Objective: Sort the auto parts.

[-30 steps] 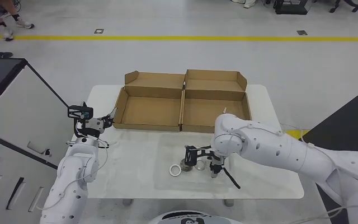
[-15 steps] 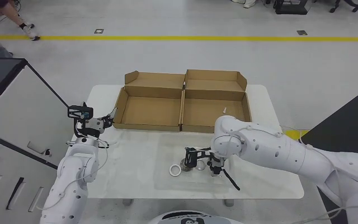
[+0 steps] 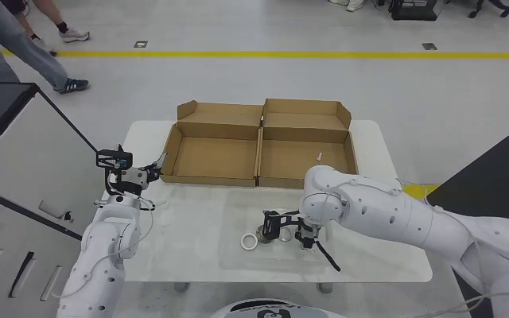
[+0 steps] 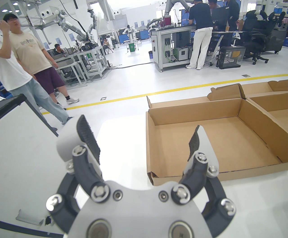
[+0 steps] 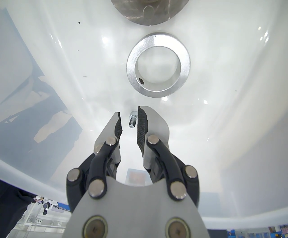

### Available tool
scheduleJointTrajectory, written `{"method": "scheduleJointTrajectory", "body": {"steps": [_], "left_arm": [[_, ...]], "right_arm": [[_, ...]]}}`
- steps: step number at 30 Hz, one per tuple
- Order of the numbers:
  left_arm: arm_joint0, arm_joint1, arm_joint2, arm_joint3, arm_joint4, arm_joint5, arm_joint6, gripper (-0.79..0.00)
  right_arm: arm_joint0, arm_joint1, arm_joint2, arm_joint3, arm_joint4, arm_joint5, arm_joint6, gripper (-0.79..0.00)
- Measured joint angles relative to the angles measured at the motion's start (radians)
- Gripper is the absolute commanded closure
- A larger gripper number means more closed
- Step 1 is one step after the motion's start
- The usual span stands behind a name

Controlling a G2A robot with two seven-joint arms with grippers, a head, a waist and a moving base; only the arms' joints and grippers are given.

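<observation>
White table (image 3: 183, 238), clear tray (image 3: 235, 261): right gripper (image 5: 128, 112) straddling a small bolt (image 5: 132, 121).
The bolt lies on the tray's floor between the right gripper's fingers, which stand narrowly apart on either side without visibly clamping it. Just past the fingertips lies a silver metal ring (image 5: 158, 65), then the edge of a larger metal disc (image 5: 148, 11). Two open cardboard boxes (image 3: 215, 157) sit side by side behind the tray. The left gripper (image 4: 140, 126), spread wide and holding nothing, hovers beside the left box.
</observation>
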Motion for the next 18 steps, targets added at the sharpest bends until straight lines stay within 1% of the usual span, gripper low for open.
{"method": "scheduleJointTrajectory", "body": {"steps": [4, 5, 6, 8, 18], "left_arm": [[0.0, 0.0, 0.0, 0.0, 0.0, 0.0, 0.0, -0.785], [0.0, 0.0, 0.0, 0.0, 0.0, 0.0, 0.0, -0.785], [0.0, 0.0, 0.0, 0.0, 0.0, 0.0, 0.0, -0.785], [0.0, 0.0, 0.0, 0.0, 0.0, 0.0, 0.0, -0.785], [0.0, 0.0, 0.0, 0.0, 0.0, 0.0, 0.0, -0.785]], "right_arm": [[-0.002, -0.002, 0.0, 0.003, -0.001, 0.003, 0.003, -0.129], [-0.003, -0.002, 0.0, 0.003, 0.0, 0.004, 0.004, -0.114], [-0.003, -0.002, 0.0, 0.004, 0.0, 0.004, 0.004, -0.086], [-0.003, -0.003, 0.0, 0.005, 0.0, 0.004, 0.004, 0.0], [0.001, -0.003, 0.0, 0.013, 0.005, 0.005, 0.005, 0.0]]}}
